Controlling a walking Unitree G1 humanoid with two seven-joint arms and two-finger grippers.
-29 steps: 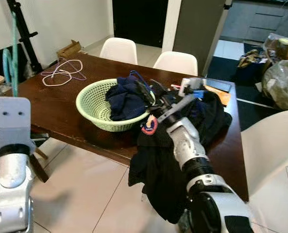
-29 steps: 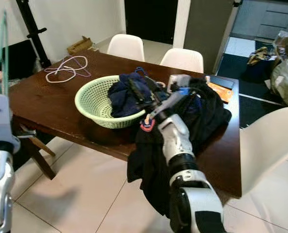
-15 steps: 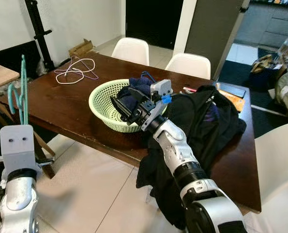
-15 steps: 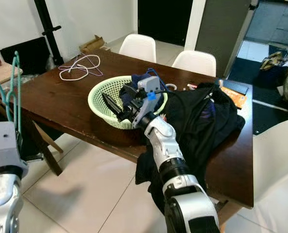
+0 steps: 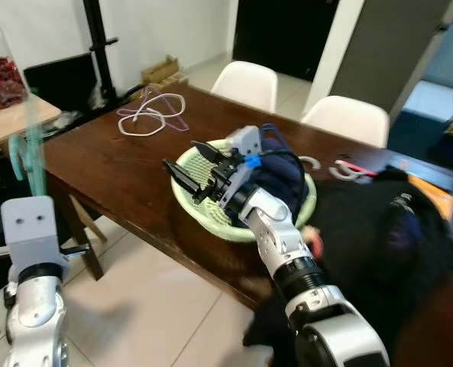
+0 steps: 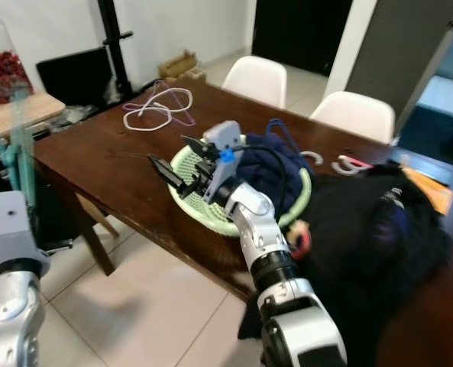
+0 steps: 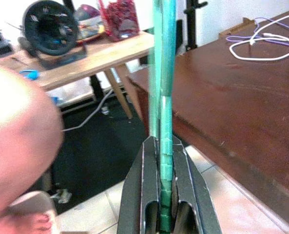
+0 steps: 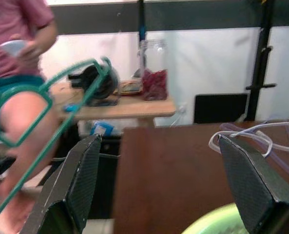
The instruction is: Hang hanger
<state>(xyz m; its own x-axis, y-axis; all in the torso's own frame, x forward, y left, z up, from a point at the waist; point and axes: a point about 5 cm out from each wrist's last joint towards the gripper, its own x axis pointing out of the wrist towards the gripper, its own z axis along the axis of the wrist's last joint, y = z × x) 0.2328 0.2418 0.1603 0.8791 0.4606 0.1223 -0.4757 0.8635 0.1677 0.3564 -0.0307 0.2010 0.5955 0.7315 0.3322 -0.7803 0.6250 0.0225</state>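
Observation:
A teal plastic hanger (image 5: pixel 27 145) stands upright at the left, above my left wrist. In the left wrist view my left gripper (image 7: pixel 164 145) is shut on the hanger's stem (image 7: pixel 163 97). My right gripper (image 5: pixel 192 162) is open and empty, reaching over the left rim of the green basket (image 5: pixel 211 215) on the dark wooden table (image 5: pixel 119 168). In the right wrist view the wide-apart fingers (image 8: pixel 71 180) frame the table edge, and the hanger (image 8: pixel 47 141) shows beyond them.
Dark blue clothes (image 5: pixel 281 183) lie in the basket's right part; a black garment (image 5: pixel 386 245) lies on the table's right part. A white cable (image 5: pixel 150 115) lies at the far left corner. White chairs (image 5: pixel 245 82), a black stand (image 5: pixel 102 46), a side table with a jar (image 5: pixel 1 69) and a person (image 8: pixel 17 29) are around.
The camera has turned left. My right arm has swung left, from the black garment across to the basket's left rim, fingers open. The left gripper still holds the hanger.

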